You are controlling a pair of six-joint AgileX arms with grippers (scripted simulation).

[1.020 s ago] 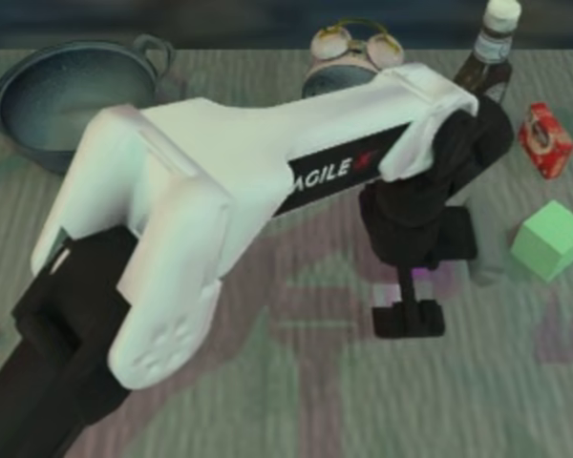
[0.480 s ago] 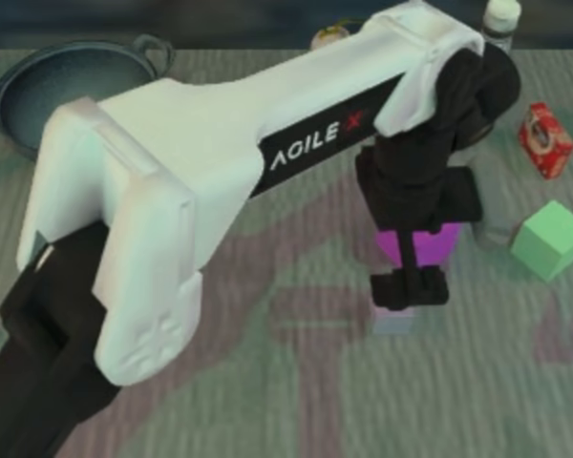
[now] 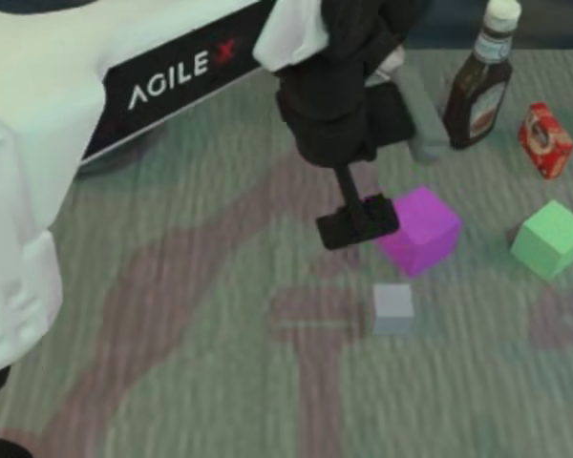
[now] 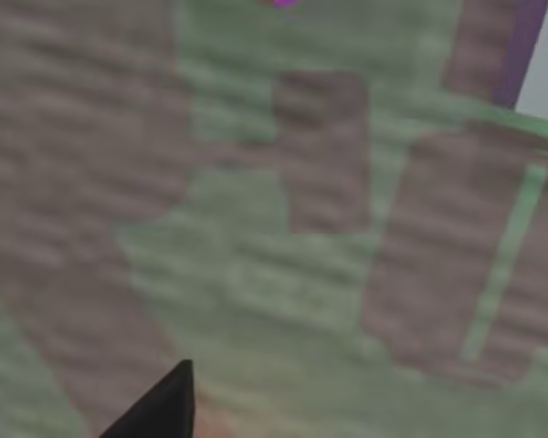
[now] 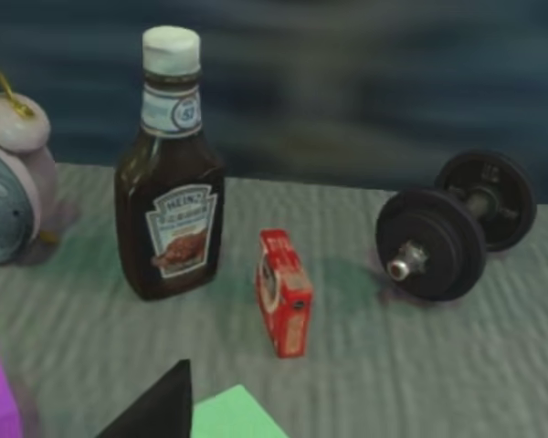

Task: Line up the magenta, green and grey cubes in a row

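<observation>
The left gripper (image 3: 358,221) hangs empty with parted fingers just left of the magenta cube (image 3: 420,230), which rests on the table (image 3: 191,363) between the grey cube (image 3: 393,303) and the green cube (image 3: 551,239).

Open cloth across the table (image 3: 201,382) at near and left, wide enough for any approach. Tighter at centre right: magenta cube (image 3: 419,229) and grey cube (image 3: 393,307) near each other, narrow gap between; left gripper (image 3: 357,221) just beside the magenta one. Clear lane between magenta cube and green cube (image 3: 551,239). Far right blocked by sauce bottle (image 3: 481,84), red carton (image 3: 544,140), dumbbell (image 5: 457,228).
</observation>
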